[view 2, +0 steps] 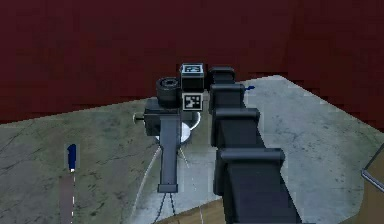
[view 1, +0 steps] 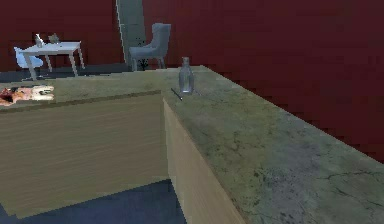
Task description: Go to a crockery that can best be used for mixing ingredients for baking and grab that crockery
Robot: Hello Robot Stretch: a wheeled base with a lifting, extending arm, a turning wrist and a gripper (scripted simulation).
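Observation:
In the arm side view my arm (view 2: 240, 150) reaches out over a mottled grey-green countertop (view 2: 90, 135). The gripper (view 2: 165, 195) hangs left of the two white marker squares (view 2: 192, 85), its dark body pointing toward the picture's bottom. A small white curved shape (view 2: 196, 124) shows between the gripper's body and the arm. Thin pale lines run beside the fingers (view 2: 150, 185), so I cannot tell whether the gripper holds anything. No thing with the clear shape of a mixing bowl can be made out.
A blue-handled knife (view 2: 71, 160) lies on the counter left of the gripper. Ahead, an L-shaped counter (view 1: 250, 130) carries a glass bottle (view 1: 185, 75), a dark utensil (view 1: 177, 94) and a doll-like figure lying down. A white table (view 1: 55, 50) and a grey armchair (view 1: 152, 48) stand by the red wall.

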